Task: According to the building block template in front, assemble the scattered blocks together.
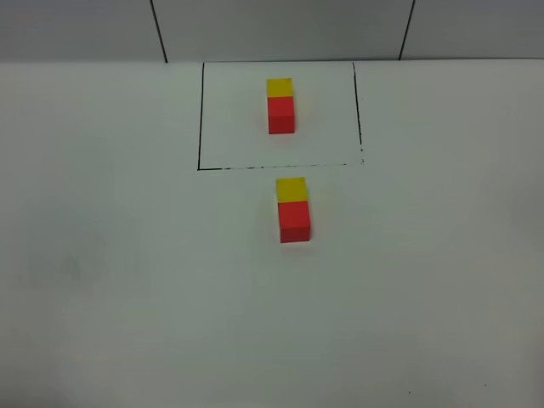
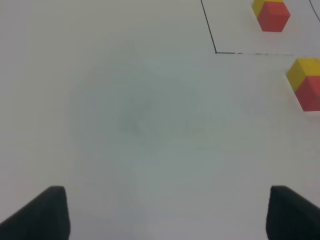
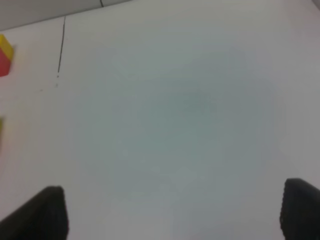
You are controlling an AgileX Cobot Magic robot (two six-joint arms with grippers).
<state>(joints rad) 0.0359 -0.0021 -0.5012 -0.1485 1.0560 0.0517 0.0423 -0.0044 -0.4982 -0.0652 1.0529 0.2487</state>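
High view: the template (image 1: pixel 280 105), a yellow cube joined to a red one, sits inside the black outline (image 1: pixel 201 119) on the white table (image 1: pixel 102 255). Just outside the outline's near edge stand the blocks: the yellow block (image 1: pixel 291 189) touching the red block (image 1: pixel 294 222), yellow on the outline side, lined up like the template. No gripper shows here.

Left wrist view: the left gripper (image 2: pixel 165 212) is spread wide, its two dark fingertips (image 2: pixel 45 212) apart over bare table and holding nothing. A corner of the outline (image 2: pixel 215 50) is visible, with the template (image 2: pixel 272 14) inside it and the joined yellow block (image 2: pixel 300 70) and red block (image 2: pixel 311 92) just outside it, well away from the gripper.

Right wrist view: the right gripper (image 3: pixel 172 215) is likewise spread and empty over the table. One line of the outline (image 3: pixel 62 45) shows, with part of the template (image 3: pixel 5 60) beyond it at the frame edge.
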